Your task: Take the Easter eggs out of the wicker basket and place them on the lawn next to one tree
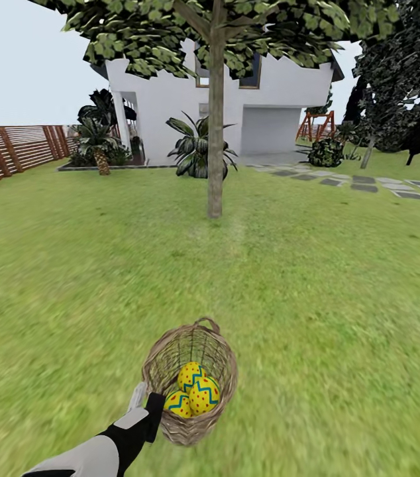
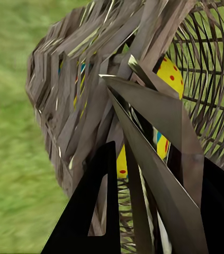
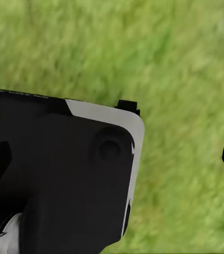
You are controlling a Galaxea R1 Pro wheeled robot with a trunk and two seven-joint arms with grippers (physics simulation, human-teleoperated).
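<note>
light grey left arm (image 1: 94, 457) with black wrist, black fingers (image 2: 90, 222).

It was a home garden: a mottled green lawn (image 1: 316, 278) before a white house (image 1: 170, 99), a brown slatted wooden fence (image 1: 11, 152) alongside.

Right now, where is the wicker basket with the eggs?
In the head view, the wicker basket is low and near centre on the lawn, at the left gripper, well short of the tree.
</note>
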